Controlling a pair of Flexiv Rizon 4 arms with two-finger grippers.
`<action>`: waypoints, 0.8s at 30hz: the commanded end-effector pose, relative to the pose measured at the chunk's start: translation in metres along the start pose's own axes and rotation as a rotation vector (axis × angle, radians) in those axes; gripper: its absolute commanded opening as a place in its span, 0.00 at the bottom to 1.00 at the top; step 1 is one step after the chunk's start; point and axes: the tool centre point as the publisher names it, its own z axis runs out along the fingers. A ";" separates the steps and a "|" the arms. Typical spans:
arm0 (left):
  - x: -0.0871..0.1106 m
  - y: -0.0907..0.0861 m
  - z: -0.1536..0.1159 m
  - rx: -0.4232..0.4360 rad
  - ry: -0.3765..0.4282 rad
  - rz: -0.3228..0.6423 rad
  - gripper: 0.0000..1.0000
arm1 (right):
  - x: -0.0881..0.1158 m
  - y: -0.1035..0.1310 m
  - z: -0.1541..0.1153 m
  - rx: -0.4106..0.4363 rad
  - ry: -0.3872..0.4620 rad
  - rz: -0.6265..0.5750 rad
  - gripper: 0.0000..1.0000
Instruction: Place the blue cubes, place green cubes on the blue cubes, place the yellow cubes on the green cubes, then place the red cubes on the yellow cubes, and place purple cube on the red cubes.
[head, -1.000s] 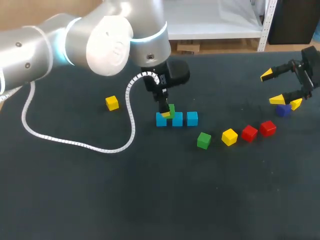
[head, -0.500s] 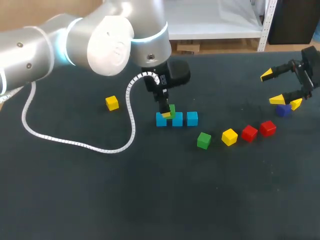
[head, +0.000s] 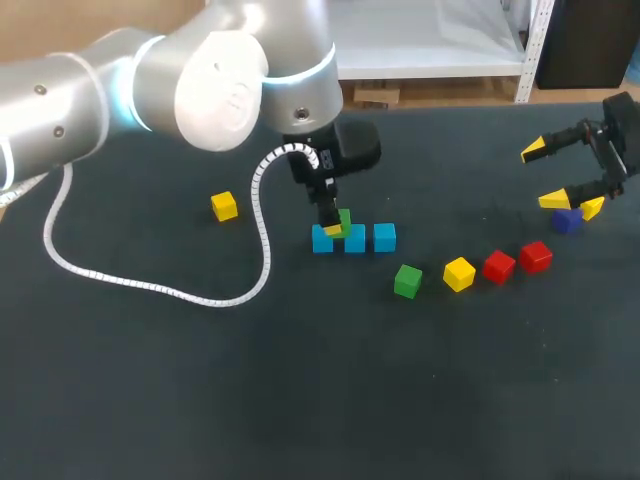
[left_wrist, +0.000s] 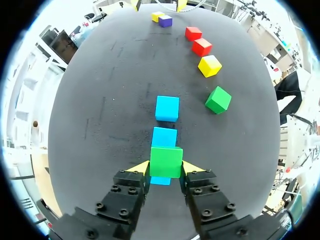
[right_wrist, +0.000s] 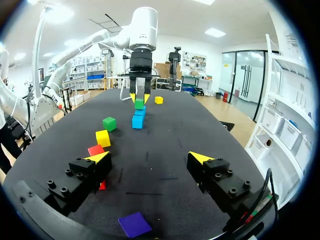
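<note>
My left wrist view shows what the head view half hides: my left jaws narrowed onto a green cube (left_wrist: 166, 161), 1 tip against each side. It sits square over the seam between the left and middle of a row of 3 blue cubes (left_wrist: 166, 108); whether it rests on them I cannot tell. Nearer and to the right lie a loose green cube (head: 407, 281), a yellow cube (head: 459, 273) and 2 red cubes (head: 498, 266). Far right, my right jaws stand wide, holding nothing, the purple cube (right_wrist: 133, 224) flat on the worktop (right_wrist: 165, 150) beneath them.
</note>
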 end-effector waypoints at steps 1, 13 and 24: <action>-0.002 0.004 0.000 0.007 0.004 0.002 0.15 | 0.000 0.001 0.000 0.002 0.001 -0.001 1.00; -0.003 0.004 0.001 0.009 0.003 0.004 0.22 | 0.000 0.001 0.000 0.002 0.001 -0.001 1.00; -0.003 0.004 0.001 0.011 0.002 0.004 0.29 | 0.000 0.001 0.000 0.002 0.001 -0.001 1.00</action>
